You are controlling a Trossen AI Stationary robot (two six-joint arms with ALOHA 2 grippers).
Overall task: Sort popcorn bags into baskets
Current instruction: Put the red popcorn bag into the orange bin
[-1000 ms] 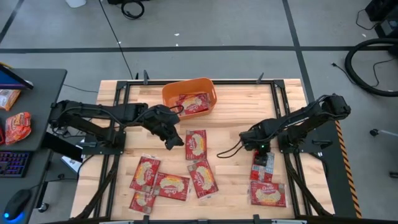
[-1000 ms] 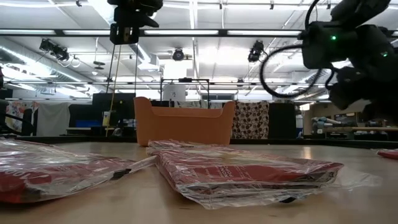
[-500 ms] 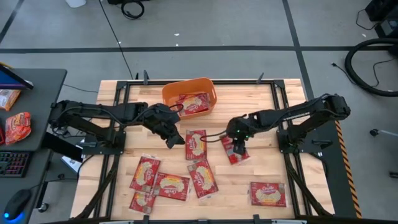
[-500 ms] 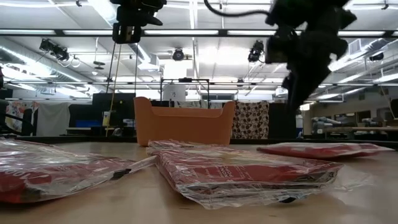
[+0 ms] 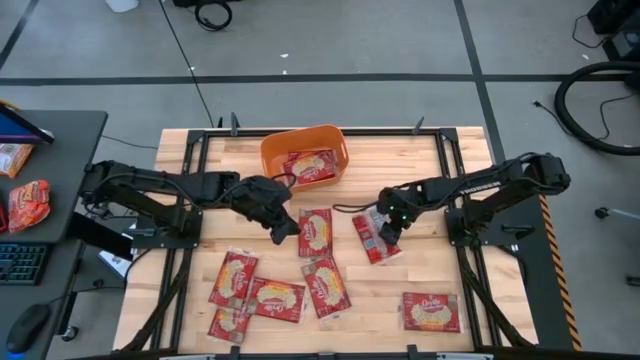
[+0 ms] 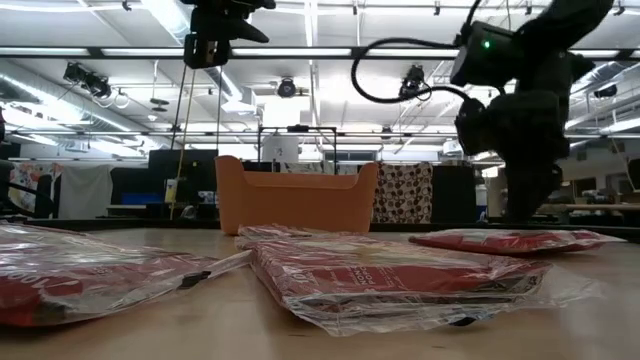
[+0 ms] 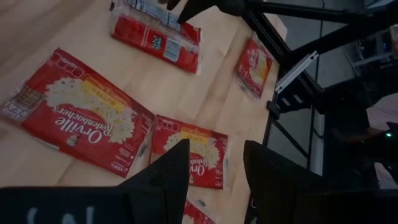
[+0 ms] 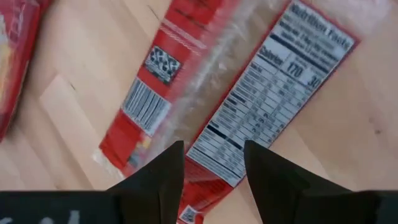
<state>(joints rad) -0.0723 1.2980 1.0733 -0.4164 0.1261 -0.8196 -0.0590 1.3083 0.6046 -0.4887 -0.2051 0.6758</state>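
Note:
Several red popcorn bags lie flat on the wooden table: one [image 5: 315,232] in the middle, a group [image 5: 270,292] near the front edge, one [image 5: 432,312] at the front right. Another bag [image 5: 375,238] lies back side up, its nutrition label [image 8: 273,81] showing. My right gripper [image 5: 390,228] [image 8: 214,168] hovers open just above that bag. My left gripper [image 5: 284,226] [image 7: 214,168] is open and held high [image 6: 215,35], beside the left edge of the middle bag. The orange basket [image 5: 272,150] [image 6: 297,195] stands at the far edge with a bag [image 5: 308,166] inside.
Black frame rails [image 5: 190,140] run along the table's edges. A side table at the left carries a crinkled orange-red snack packet [image 5: 28,205] and a keyboard [image 5: 20,262]. Bare wood lies between the basket and the right arm's base [image 5: 400,160].
My right gripper carried a bag from the table's front right toward the middle and set it down flat, then opened and drew back slightly to the right. My left gripper drifted a little toward the right and near edge, staying open.

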